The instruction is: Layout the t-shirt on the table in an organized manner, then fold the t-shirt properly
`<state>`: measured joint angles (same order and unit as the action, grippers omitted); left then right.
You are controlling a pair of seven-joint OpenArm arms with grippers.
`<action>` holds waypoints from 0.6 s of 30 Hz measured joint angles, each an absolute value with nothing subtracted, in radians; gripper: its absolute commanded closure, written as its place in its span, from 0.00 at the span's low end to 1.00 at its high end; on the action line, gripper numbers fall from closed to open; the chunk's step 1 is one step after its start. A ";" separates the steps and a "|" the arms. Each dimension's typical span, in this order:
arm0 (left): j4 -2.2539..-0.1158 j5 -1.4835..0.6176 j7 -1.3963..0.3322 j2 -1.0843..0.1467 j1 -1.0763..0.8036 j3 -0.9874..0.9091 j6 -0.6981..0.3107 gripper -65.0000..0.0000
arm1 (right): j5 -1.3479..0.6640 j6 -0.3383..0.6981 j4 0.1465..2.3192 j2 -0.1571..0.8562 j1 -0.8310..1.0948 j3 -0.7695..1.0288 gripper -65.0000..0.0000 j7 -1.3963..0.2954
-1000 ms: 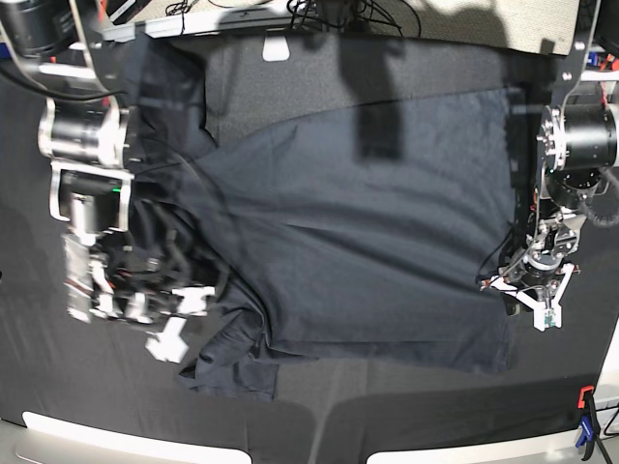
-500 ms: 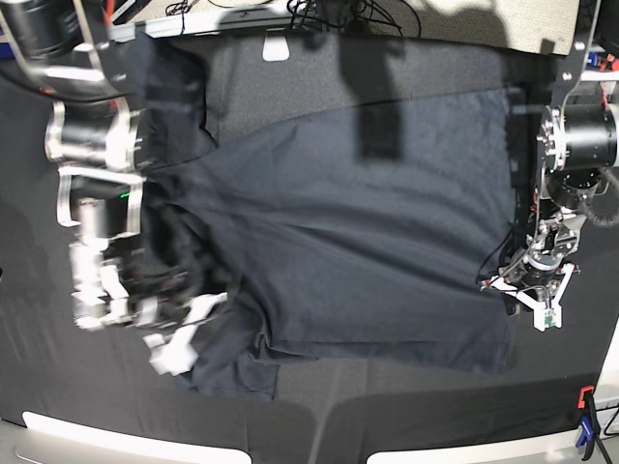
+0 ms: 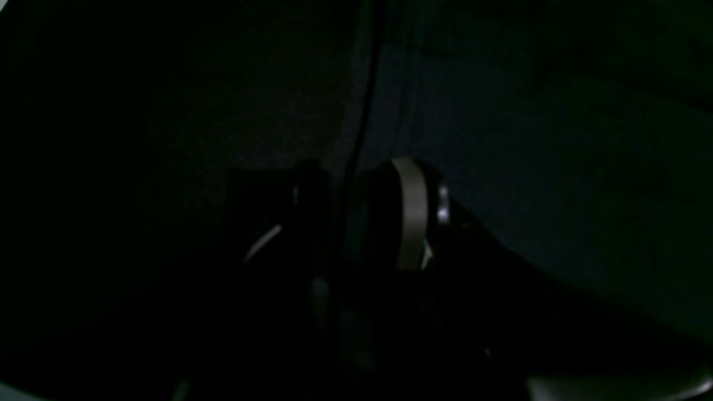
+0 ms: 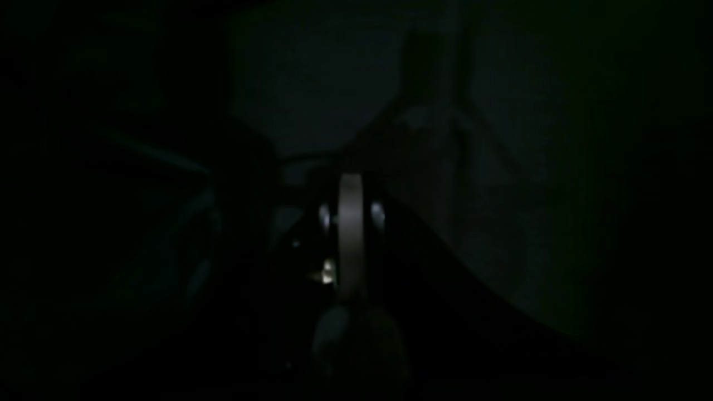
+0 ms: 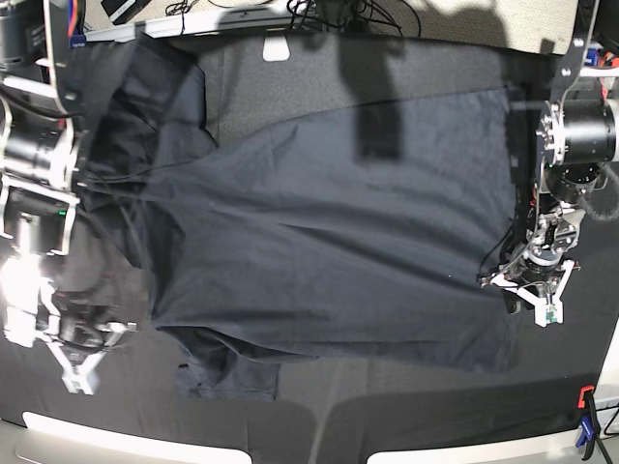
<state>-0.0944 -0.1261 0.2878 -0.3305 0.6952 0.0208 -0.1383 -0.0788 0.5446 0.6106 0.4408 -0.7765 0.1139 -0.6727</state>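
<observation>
The dark navy t-shirt (image 5: pixel 338 222) lies spread across the middle of the black-clothed table (image 5: pixel 435 425). One sleeve (image 5: pixel 232 379) is bunched at the front and another part runs up to the back left. At the left, my right gripper (image 5: pixel 79 365) is shut, and the shirt's left side stretches toward it, but it grips no cloth. Its pale fingers (image 4: pixel 351 223) are pressed together in the very dark right wrist view. My left gripper (image 5: pixel 532 298) rests at the shirt's right hem. Its fingers (image 3: pixel 412 217) stand apart, and whether cloth lies between them is too dark to tell.
An orange-and-blue clamp (image 5: pixel 585 425) grips the front right corner by the pale rim (image 5: pixel 77 435). A white patch (image 5: pixel 276 48) lies at the back edge under cables. Both arm bodies stand over the table's left and right sides.
My right gripper has shut and moved left and slightly forward. The shirt's crumpled left side has been drawn out flatter toward the left. The left arm has not moved.
</observation>
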 measured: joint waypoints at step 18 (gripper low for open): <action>-0.096 0.016 0.253 -0.461 0.690 0.021 -0.167 0.72 | -0.199 0.556 0.609 0.256 -0.664 0.114 0.62 -0.739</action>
